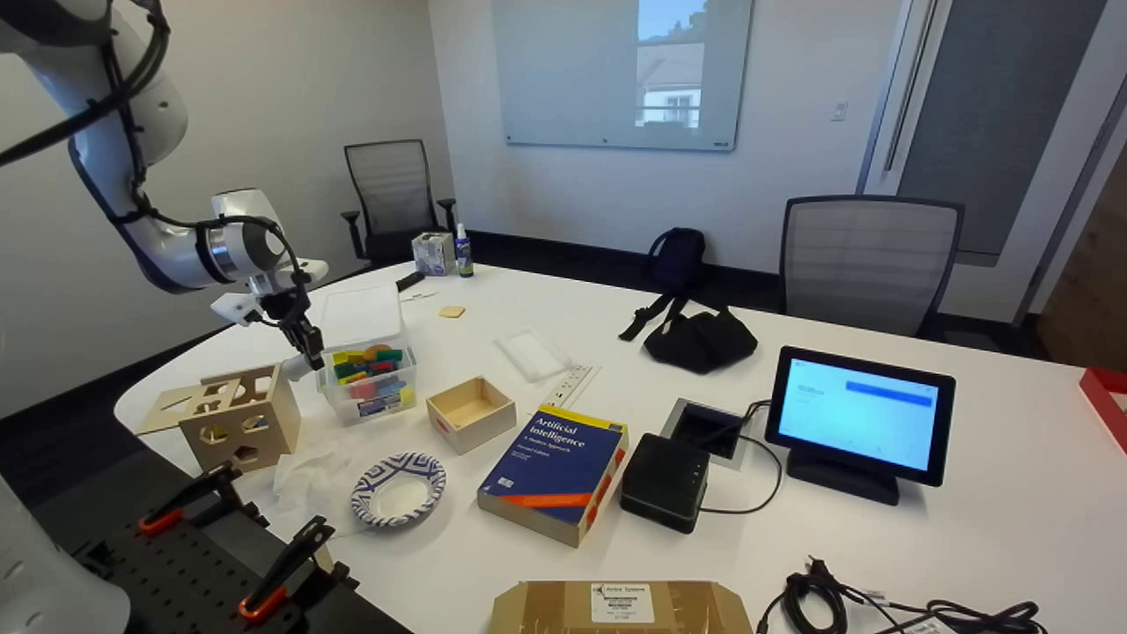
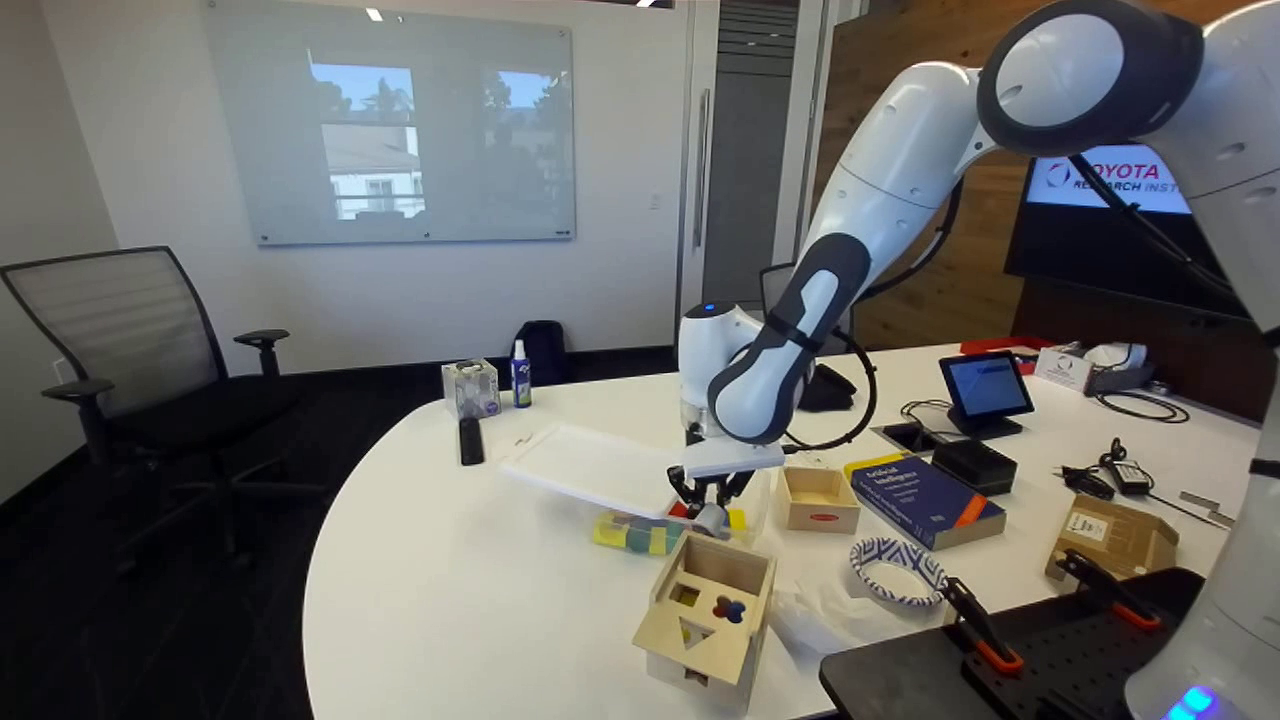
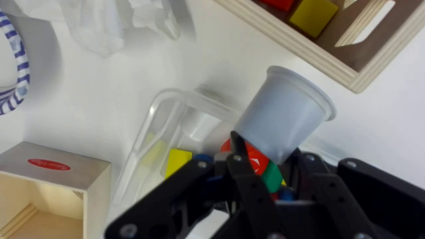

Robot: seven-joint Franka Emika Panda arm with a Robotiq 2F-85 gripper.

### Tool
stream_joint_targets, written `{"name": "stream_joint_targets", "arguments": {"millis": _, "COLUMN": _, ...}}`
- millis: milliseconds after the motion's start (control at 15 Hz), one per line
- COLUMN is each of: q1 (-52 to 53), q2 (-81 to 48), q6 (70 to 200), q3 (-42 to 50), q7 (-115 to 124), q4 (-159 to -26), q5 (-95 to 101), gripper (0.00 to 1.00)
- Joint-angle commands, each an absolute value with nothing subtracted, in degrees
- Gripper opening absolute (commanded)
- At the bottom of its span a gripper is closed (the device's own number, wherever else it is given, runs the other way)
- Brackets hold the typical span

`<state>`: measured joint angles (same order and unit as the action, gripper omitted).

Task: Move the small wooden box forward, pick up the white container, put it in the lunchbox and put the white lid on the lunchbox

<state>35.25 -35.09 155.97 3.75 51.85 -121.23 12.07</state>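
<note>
one blue book [image 1: 553, 462]: "artificial intelligence" | screen [image 2: 1108, 240]: "oyota", partly hidden | claw [image 3: 265, 146]: gripping white container [image 3: 285, 111]

Board [image 2: 400, 130]: shiny like a mirror, glare in both exterior views
Table [image 2: 450, 600]: bright white
Floor [image 2: 200, 620]: dark, 8 o'clock in an exterior view
Bowl [image 3: 22, 66]: soft gray shadow at its 3 o'clock, wrist view
Red sticker [image 3: 49, 164]: blurry words

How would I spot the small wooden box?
On the table, find the blue Artificial Intelligence textbook. The small wooden box sits beside it, open-topped. Unlike the taller, holed shape sorter, it's shallow and bears a red oval label.
</note>
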Motion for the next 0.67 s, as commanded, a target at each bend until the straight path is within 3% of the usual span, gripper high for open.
{"name": "stream_joint_targets", "arguments": {"millis": 0, "q1": 34.1, "q2": -28.8, "q6": 155.1, "q3": 3.3, "q7": 51.5, "q4": -124.3, "q5": 11.1, "gripper": 0.07}}
{"name": "stream_joint_targets", "arguments": {"millis": 600, "q1": 35.6, "q2": -31.0, "q6": 153.3, "q3": 12.1, "q7": 63.1, "q4": -118.7, "q5": 18.5, "gripper": 0.07}}
